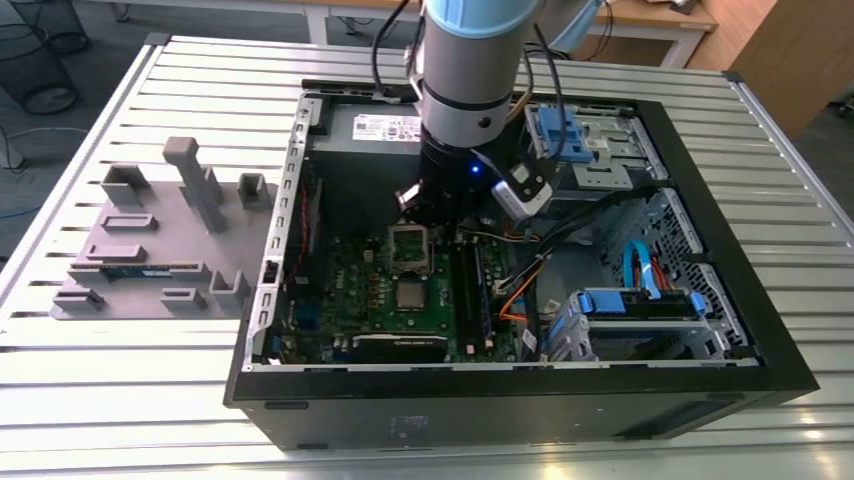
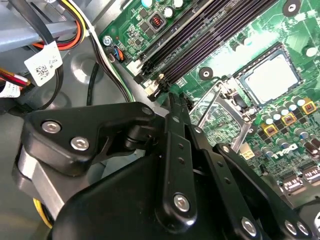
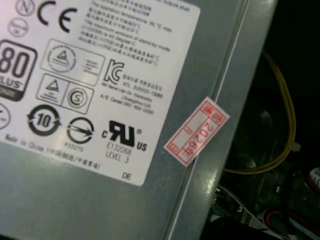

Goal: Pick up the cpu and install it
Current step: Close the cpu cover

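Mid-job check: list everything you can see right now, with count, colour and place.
table: one, silver, slatted, under everything
case: one, black, open, on the table
tray: one, grey, at the exterior view's left of the case
memory stick: one, dark, on the tray
board: one, green, in the case
socket frame: one, metal, on the board
cpu: one, silver, on the board beside the socket frame
power supply: one, grey, at the case's far end
drive brackets: blue, at the exterior view's right in the case
arm: one, grey
pincer: one, black, above the socket frame
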